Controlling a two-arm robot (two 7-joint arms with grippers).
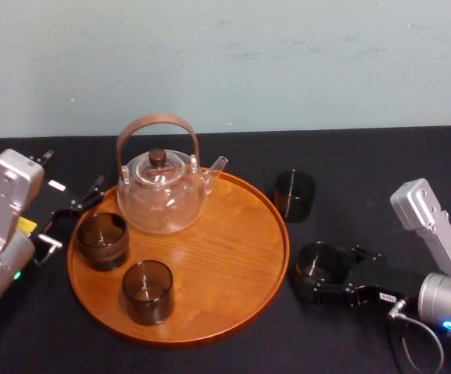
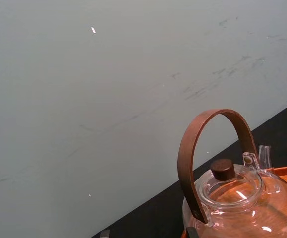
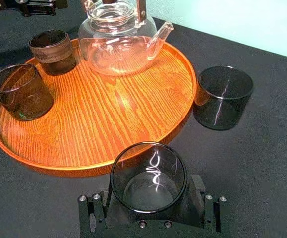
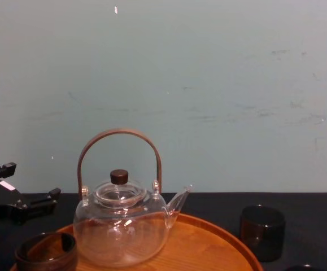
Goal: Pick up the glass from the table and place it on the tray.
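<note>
Pale teal wall [image 1: 287,62] backs the black-draped surface [image 1: 381,164] where I am running this two-arm rig from afar. At the centre of the head view lies the tray [image 1: 225,249], round and orange-brown, with its grain showing and a low raised rim. A clear teapot [image 1: 161,191] with a brown hoop handle stands on the tray's upper left.

At the left edge of that view the left claw [image 1: 73,214] sits parked just beside the tray's rim. It is fully open. At the lower right, the right claw [image 1: 318,273] is spread wide around the glass [image 3: 148,176], with its fingers [image 3: 197,193] loosely at opposite sides of the wall. I read that as no grip yet.

The glass stands upright on the surface just beside the tray's right rim, not on the tray. A spare glass [image 1: 294,195] waits on the surface at the upper right, near the rim. A ribbed glass [image 1: 101,240] and a smoked glass [image 1: 147,291] already sit on the tray's lower left.

I judge the glass between the right claw's fingers to be light, stiff and slick-walled, and brittle if squeezed hard or knocked on the rim. It is best held across its width at mid-height and lifted clear of the rim towards the bare wood at the tray's right.
</note>
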